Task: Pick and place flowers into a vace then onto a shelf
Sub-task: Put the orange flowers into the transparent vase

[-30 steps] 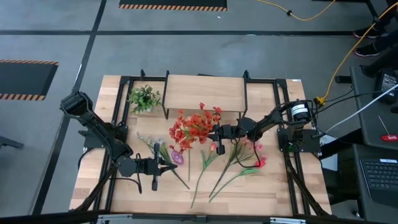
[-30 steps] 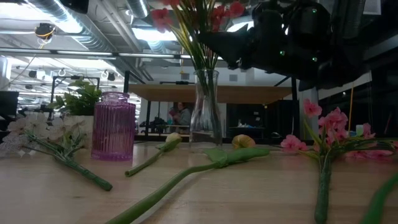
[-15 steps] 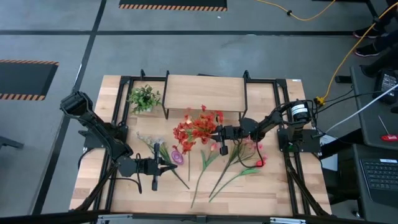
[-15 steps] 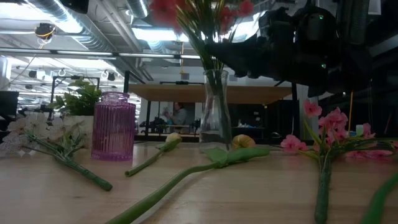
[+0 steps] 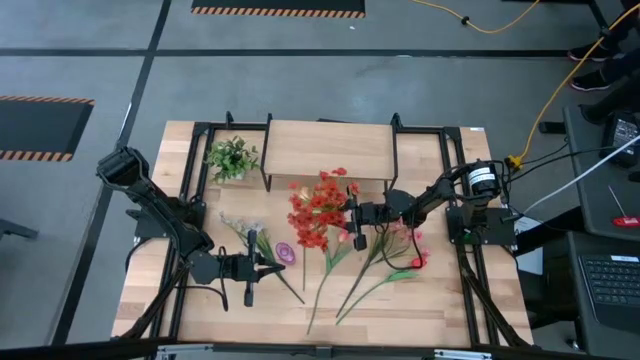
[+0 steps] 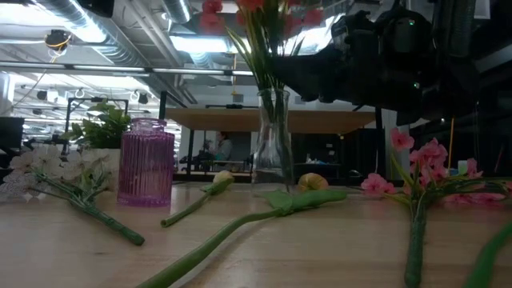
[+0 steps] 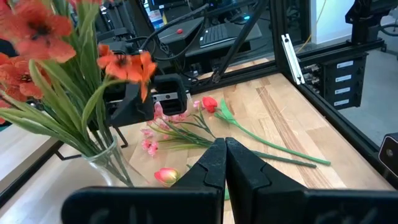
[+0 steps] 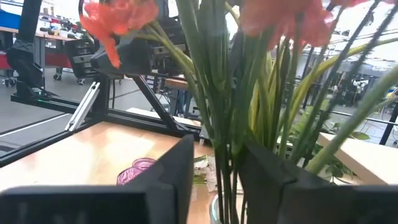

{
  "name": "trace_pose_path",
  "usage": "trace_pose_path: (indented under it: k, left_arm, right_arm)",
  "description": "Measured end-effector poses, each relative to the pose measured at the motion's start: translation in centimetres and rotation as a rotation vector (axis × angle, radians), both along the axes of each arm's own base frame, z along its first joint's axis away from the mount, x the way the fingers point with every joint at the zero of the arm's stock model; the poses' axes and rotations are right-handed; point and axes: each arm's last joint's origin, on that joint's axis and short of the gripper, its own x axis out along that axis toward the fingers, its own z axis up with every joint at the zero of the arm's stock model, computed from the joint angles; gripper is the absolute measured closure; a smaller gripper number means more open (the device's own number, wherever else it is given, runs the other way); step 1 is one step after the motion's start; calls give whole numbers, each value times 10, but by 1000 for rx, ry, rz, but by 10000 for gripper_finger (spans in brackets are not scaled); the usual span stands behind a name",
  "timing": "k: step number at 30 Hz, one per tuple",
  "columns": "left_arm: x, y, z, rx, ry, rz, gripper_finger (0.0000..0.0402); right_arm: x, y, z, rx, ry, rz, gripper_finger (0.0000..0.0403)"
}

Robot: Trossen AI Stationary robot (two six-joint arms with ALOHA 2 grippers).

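Note:
A spray of red flowers [image 5: 320, 208] stands upright in a clear glass vase [image 6: 273, 140] at mid-table, in front of the shelf [image 5: 325, 148]. My right gripper [image 8: 217, 177] comes in level from the table's right. It is open, one finger on each side of the green stems [image 8: 225, 124] above the vase's mouth. My left gripper [image 7: 224, 149] is shut and empty at the near left, next to a purple vase [image 5: 285, 252] and a white spray [image 5: 245, 235] lying flat. More flowers, namely a pink spray [image 5: 400, 235] and tulips [image 5: 345, 240], lie on the table. My right gripper has its fingers [image 8: 180, 174] on either side of the red spray's stems, level from the table's right and across them. I cannot tell whether either finger touches the stems. The spray stands in the vase, which rests on the table.
A small green leafy plant [image 5: 232, 158] stands at the far left beside the shelf. Long stems and a red tulip [image 5: 415, 262] lie across the table's near right. Black frame rails [image 5: 455, 180] run along the table's sides. A person shows far off in the room [image 6: 222, 148].
The red spray leaned toward the table's left and has swung upright over the glass vase, its blooms shifting toward the right. The vase stands straight on the table. My left gripper has kept still.

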Motion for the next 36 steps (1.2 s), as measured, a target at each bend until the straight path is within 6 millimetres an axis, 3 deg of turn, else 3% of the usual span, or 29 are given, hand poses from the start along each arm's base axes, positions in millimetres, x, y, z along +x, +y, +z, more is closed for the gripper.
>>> trace_pose_path:
  k: [6,11,20,28,36]
  left_arm:
    - [0,0,0,1,0,0,400]
    - [0,0,0,2,1,0,400]
    - [0,0,0,4,2,0,400]
    - [0,0,0,3,2,-4,400]
    - [0,-1,0,1,4,-18,400]
  right_arm:
    - [-1,0,-5,18,58,2,229]
    - [-7,0,-6,18,70,1,220]
    - [-21,-1,18,24,32,-26,219]
    - [-9,-2,18,45,119,-40,219]
    - [3,-3,30,10,75,-55,219]
